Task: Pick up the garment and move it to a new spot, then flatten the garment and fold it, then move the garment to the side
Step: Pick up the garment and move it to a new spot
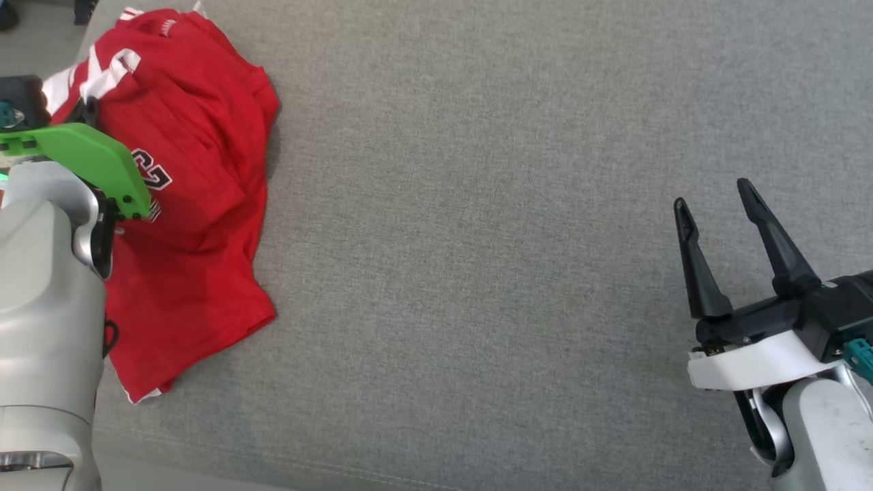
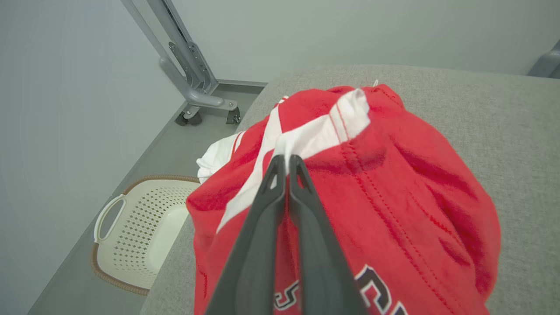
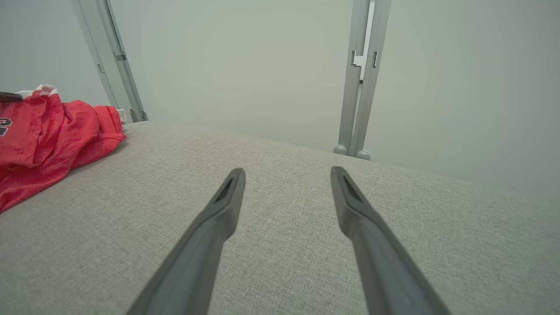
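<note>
**Desk:** What does the garment look like from your end?

**Operator:** I see a red jersey, the garment (image 1: 198, 136), of soft knit with white stripes and black-and-white numerals. It lies in a rumpled heap with deep folds at the far left of the tabletop (image 1: 477, 239). The tabletop cover is a grey, finely woven cloth with a stitched seam along the near edge.

**Desk:** Is there anything around it or in the way?

**Operator:** On the floor just past the left edge I see a cream perforated basket (image 2: 144, 210) with a brown woven rim. Behind it there is a grey metal frame (image 2: 192, 83) on castors. From the head camera, a green plate (image 1: 89, 157) on my left wrist covers that arm's fingers and part of the jersey.

**Desk:** What are the end effectors doing?

**Operator:** My left end effector (image 2: 286, 161) is clenched, and its tips pinch a fold of the white stripe on top of the heap. My right end effector (image 1: 711, 194) is released and spread wide. It holds nothing and sits over bare grey cloth, well apart from the garment.
</note>
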Tool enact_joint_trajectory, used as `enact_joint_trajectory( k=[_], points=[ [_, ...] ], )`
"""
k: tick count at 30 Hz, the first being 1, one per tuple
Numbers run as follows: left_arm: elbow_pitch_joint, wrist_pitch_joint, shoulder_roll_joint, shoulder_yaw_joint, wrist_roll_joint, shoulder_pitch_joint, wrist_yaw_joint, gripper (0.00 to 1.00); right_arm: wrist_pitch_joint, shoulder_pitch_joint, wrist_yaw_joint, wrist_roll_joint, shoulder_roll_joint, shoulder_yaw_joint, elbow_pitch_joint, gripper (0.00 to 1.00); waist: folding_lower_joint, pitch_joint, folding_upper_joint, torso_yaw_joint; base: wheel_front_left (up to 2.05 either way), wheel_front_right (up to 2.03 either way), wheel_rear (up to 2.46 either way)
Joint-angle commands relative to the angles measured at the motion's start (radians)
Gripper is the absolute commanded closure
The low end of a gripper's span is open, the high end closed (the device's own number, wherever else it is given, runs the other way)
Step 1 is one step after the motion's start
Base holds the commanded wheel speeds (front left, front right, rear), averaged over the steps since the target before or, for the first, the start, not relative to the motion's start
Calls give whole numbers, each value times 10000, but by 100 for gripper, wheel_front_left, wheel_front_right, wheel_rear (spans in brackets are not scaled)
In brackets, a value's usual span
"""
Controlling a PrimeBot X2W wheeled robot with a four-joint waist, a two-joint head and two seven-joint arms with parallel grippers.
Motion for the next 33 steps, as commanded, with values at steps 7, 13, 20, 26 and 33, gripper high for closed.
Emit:
enact_joint_trajectory(
  k=[7,13,20,26,33],
  points=[
    [-1361,-2220,297,134,-21,109,-115,100,-32,168,1,-52,570,93,332,0,-1,-1421,-1,207,0,0,0],
    [-4285,-2509,55,502,-112,988,-239,100,-32,439,1,-128,1065,120,597,0,-1,-2318,-1,151,0,0,0],
    [-7719,-2508,-531,531,123,2465,-359,100,-33,515,1,-167,1417,121,736,0,-1,-2978,-1,-306,0,0,0],
    [-9017,-2399,-1171,-269,57,2862,-453,100,-33,569,1,-201,1588,107,805,0,-1,-3265,-1,-911,0,0,0],
    [-9985,-1793,-1932,-1152,-103,2757,-126,100,-33,441,1,-146,1671,97,764,0,-1,-3217,-1,-2035,0,0,0]
  ],
)
